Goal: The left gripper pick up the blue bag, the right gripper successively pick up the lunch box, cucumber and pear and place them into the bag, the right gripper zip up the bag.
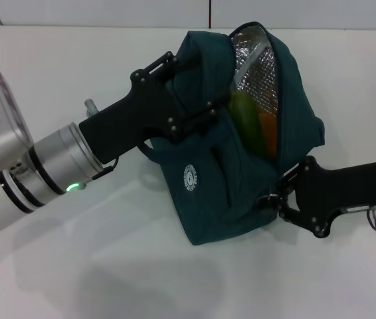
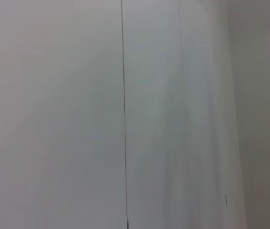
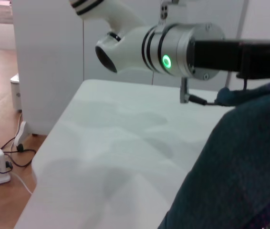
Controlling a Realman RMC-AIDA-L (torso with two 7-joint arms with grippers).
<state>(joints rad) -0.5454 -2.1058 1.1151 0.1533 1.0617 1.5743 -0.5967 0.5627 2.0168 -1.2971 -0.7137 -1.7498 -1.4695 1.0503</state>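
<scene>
dark teal fabric bag [image 1: 241, 179] on white table [image 1: 108, 266] | left gripper [image 1: 191, 109] at its left side | right gripper [image 1: 282, 199] at its lower right end

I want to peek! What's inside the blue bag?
Through the blue bag's open zipper you can see silver lining, something green and something orange. The rest is covered by fabric, so no lunch box shows.

blue bag [image 1: 241, 179]: 1 | tools: 2, left tool [image 1: 191, 90], right tool [image 1: 276, 199] | table [image 1: 108, 266]: 1
</scene>
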